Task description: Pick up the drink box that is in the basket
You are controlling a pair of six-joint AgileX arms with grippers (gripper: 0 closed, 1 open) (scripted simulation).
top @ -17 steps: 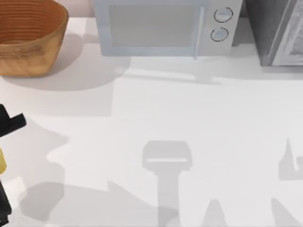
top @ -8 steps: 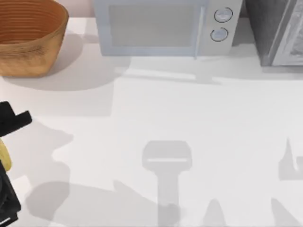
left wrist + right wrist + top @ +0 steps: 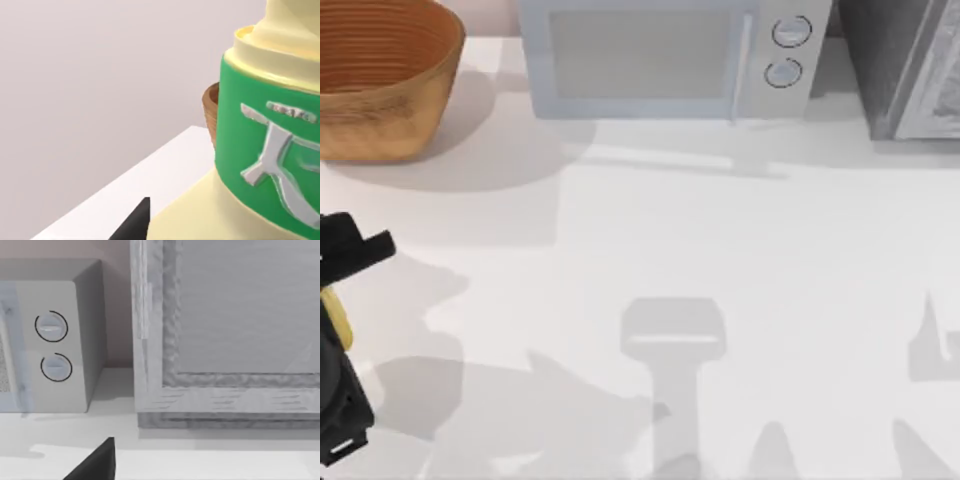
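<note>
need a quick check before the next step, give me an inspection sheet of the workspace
surface: white table, bare but for shadows
job's things: box, pale yellow with a green label, out of the basket and up at the left gripper; the part of the basket's inside that shows holds nothing
clutter: nothing seen
grippers: left gripper at the table's left edge, fingers shut on the box; right gripper parked, facing the microwave and cabinet
cables: nothing seen
surroundings: microwave at the back, grey cabinet to its right, basket at back left
</note>
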